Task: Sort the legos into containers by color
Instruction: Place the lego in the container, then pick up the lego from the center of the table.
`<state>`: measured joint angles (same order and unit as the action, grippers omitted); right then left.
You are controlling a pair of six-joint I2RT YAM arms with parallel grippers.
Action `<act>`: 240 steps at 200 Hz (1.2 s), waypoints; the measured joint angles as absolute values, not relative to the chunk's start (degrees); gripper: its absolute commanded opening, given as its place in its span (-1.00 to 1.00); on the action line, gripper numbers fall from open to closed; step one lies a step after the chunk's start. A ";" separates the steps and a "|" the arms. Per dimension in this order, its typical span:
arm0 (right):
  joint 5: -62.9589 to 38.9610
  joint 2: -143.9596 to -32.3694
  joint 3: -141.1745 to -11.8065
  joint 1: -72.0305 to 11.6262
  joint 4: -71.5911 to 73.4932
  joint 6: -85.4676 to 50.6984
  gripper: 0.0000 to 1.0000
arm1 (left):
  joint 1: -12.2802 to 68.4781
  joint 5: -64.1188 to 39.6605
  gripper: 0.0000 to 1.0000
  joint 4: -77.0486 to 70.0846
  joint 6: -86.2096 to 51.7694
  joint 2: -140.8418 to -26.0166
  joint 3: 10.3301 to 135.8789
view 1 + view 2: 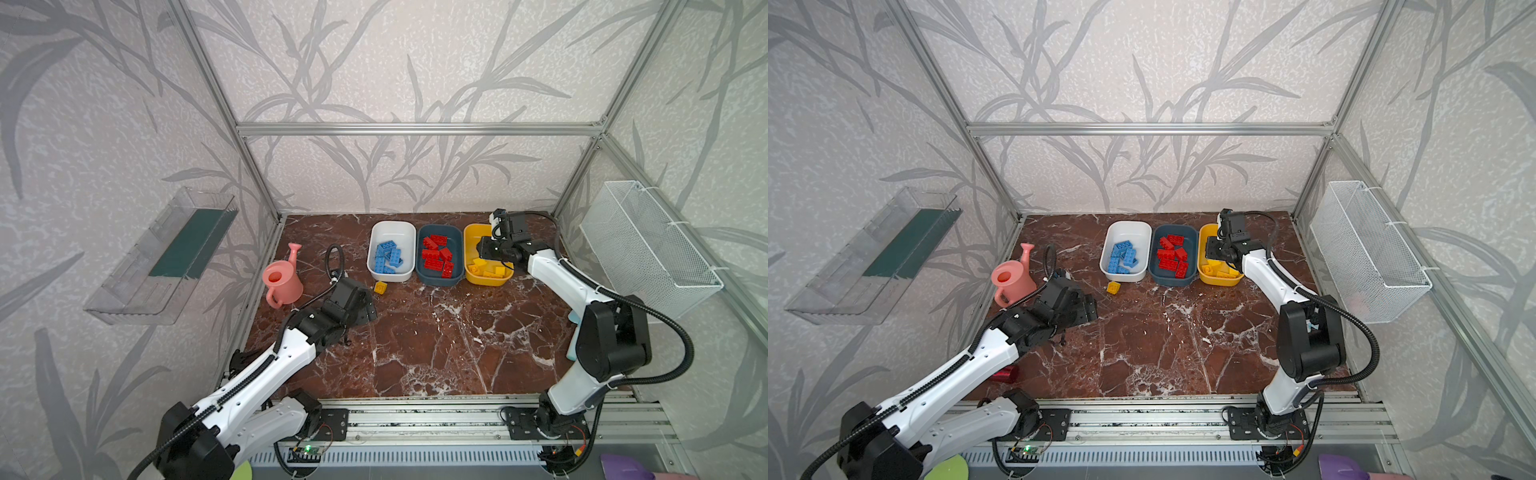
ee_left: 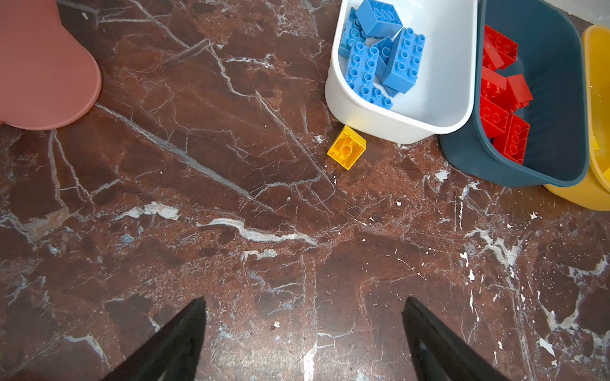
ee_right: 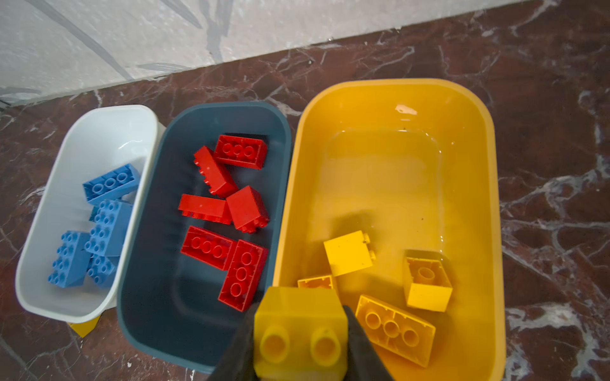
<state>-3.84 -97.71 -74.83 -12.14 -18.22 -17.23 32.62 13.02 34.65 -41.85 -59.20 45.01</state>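
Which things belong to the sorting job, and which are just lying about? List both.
Job: blue bricks in white tub; red bricks in teal tub; yellow bricks in yellow tub; held brick in right gripper; loose yellow brick beside white tub.
Lying about: watering can; wire basket; clear wall tray.

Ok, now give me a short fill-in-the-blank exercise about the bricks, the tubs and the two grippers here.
The white tub holds only ____ bricks.
The dark teal tub holds only ____ bricks.
The right gripper is shut on a ____ brick at the yellow tub.
The left gripper is ____ and empty, facing a loose yellow brick on the table.
Missing words: blue, red, yellow, open.
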 measured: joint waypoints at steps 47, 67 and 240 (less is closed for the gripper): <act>-5.19 -104.92 -75.02 -9.80 -18.35 -17.61 -0.27 | 32.62 13.56 0.99 34.72 -42.06 -60.95 45.01; -5.56 -105.47 -75.07 -9.30 -18.31 -17.89 -0.05 | 32.60 13.63 0.98 34.96 -42.02 -62.11 45.01; -12.93 -62.96 -45.10 -15.25 -5.17 -24.43 0.62 | 29.71 7.53 0.55 36.75 -15.62 -93.34 66.37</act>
